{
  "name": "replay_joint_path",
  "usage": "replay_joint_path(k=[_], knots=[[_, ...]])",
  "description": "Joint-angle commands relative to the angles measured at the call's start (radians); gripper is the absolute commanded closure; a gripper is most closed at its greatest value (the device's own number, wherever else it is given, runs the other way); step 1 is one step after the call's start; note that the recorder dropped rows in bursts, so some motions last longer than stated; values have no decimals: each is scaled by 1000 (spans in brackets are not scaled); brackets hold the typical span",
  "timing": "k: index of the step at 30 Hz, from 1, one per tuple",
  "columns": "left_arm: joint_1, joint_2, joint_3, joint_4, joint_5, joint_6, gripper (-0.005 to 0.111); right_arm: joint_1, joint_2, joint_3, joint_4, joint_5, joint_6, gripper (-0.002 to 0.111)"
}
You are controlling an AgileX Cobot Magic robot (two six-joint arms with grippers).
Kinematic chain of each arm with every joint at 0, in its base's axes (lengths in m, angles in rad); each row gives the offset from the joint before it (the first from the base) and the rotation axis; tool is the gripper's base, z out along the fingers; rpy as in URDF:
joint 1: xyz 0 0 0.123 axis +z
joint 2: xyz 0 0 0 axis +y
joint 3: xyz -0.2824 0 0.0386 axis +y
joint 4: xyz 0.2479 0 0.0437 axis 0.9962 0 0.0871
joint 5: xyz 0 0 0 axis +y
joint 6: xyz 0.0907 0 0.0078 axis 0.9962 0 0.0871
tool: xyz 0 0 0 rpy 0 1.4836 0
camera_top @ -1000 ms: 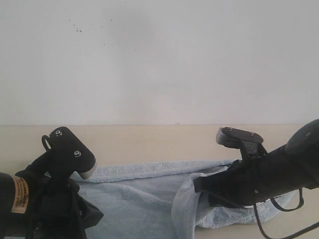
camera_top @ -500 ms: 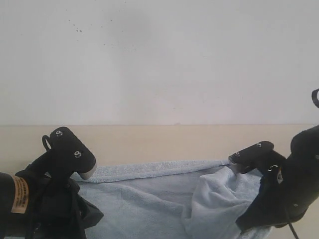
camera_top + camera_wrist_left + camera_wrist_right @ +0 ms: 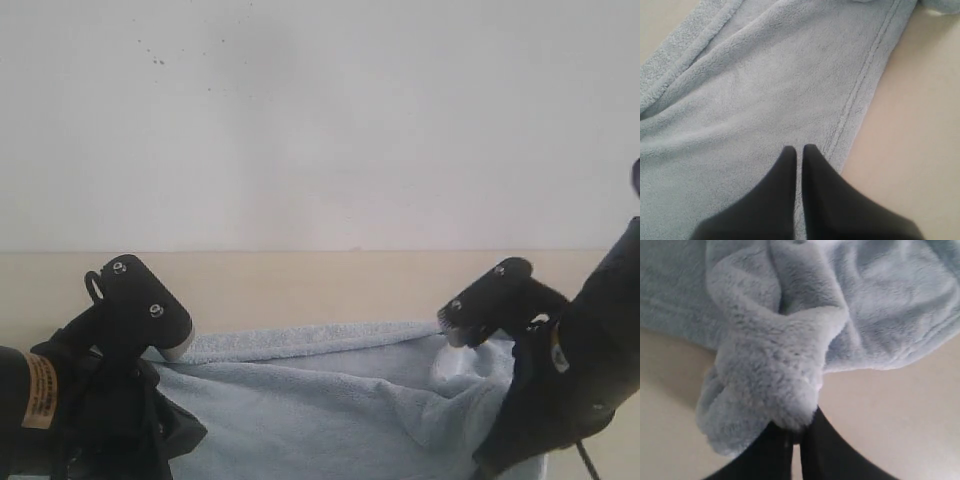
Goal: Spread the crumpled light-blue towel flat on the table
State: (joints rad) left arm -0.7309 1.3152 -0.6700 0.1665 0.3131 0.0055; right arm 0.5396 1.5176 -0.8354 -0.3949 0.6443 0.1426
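Towel (image 3: 330, 400), pale grey-blue and fluffy, lying along the near edge of the beige table (image 3: 300, 285), between two black robot arms. The left wrist view shows the left gripper (image 3: 799, 150). Its jaws are drawn together to a thin slit over the towel, just beside the stitched hem (image 3: 860, 95); whether cloth is pinched cannot be told. The right wrist view shows the right gripper (image 3: 796, 432), clamped on a thick bunched fold of towel above bare table. The table is smooth and matte, and its far edge meets a white wall (image 3: 320, 120) with small dark specks. Compared with half a second ago, the left arm (image 3: 100, 380) is unmoved, the right arm (image 3: 570, 390) sits higher, and the towel's pale heap near the right end is drawn out flatter.
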Motion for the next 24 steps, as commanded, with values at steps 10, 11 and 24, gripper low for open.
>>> replay_joint_path(k=[10,11,24], knots=[[1,2,5,9,6,5,103,52,87,-6,-17,-61,121,53],[1,2,5,9,8,5,103,52,75,-6,-44,-28,127,53],[1,2,5,9,8,20,103,52,-13,63,172,102,97,53]])
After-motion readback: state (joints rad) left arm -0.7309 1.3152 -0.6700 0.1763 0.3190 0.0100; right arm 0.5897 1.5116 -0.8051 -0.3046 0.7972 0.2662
